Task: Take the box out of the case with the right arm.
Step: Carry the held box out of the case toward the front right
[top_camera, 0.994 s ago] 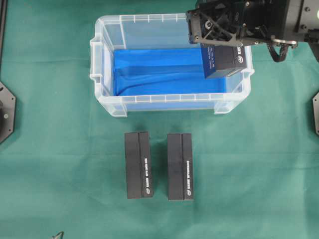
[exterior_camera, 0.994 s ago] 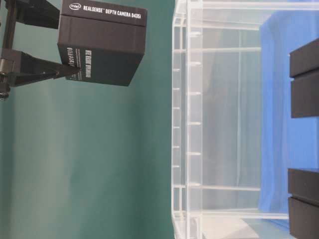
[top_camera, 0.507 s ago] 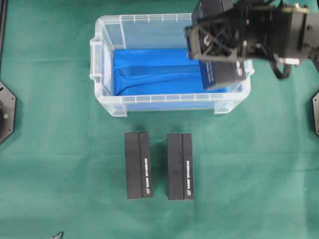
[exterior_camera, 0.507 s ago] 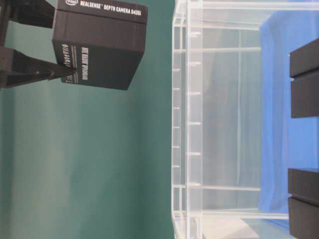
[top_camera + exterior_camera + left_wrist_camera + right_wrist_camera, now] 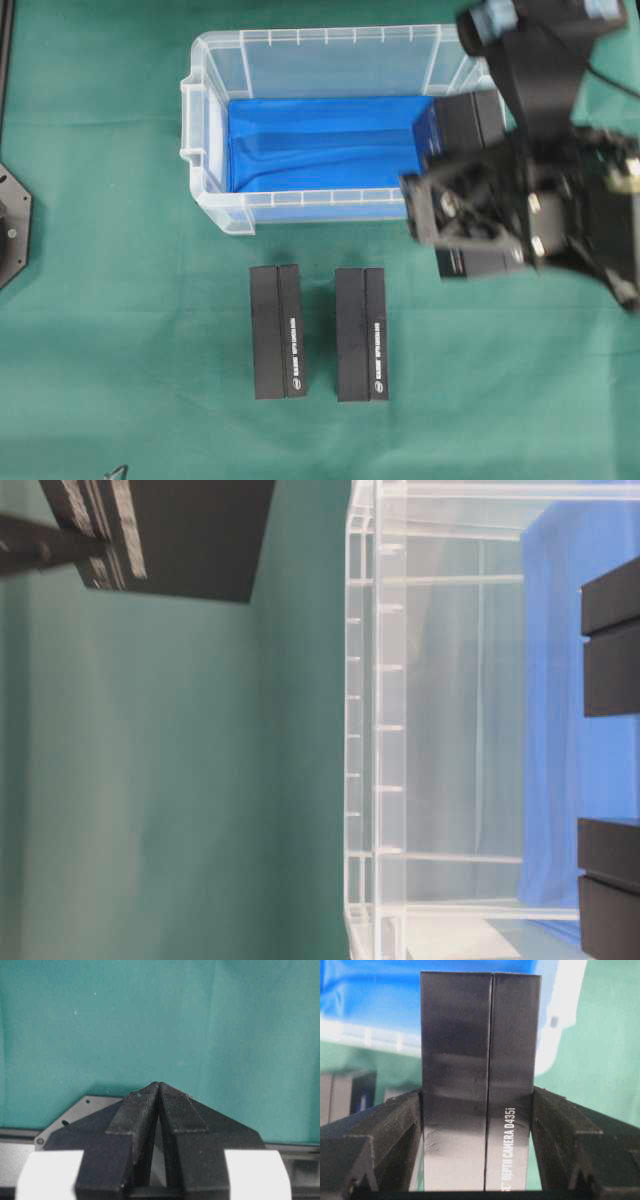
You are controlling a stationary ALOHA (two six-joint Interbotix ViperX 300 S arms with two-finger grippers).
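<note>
My right gripper [image 5: 470, 215] is shut on a black box [image 5: 468, 122] and holds it in the air by its two long sides. Seen from overhead, the box hangs over the front right corner of the clear case [image 5: 215, 205] and the green cloth in front of it. In the right wrist view the fingers [image 5: 400, 1125] press both sides of the box [image 5: 480, 1035], which reads "DEPTH CAMERA D435i". At table level the box [image 5: 190, 535] is well above the case's rim [image 5: 375, 730]. Only blue lining shows inside the case. My left gripper [image 5: 159, 1086] is shut with nothing in it.
Two more black boxes [image 5: 278, 332] [image 5: 362, 334] lie side by side on the green cloth in front of the case. Black mounting plates sit at the left edge [image 5: 12, 225] and the right edge of the table.
The right gripper has carried the box from above the case's right end toward the table's front, past the front wall. The box has tilted. The left gripper has not moved.
</note>
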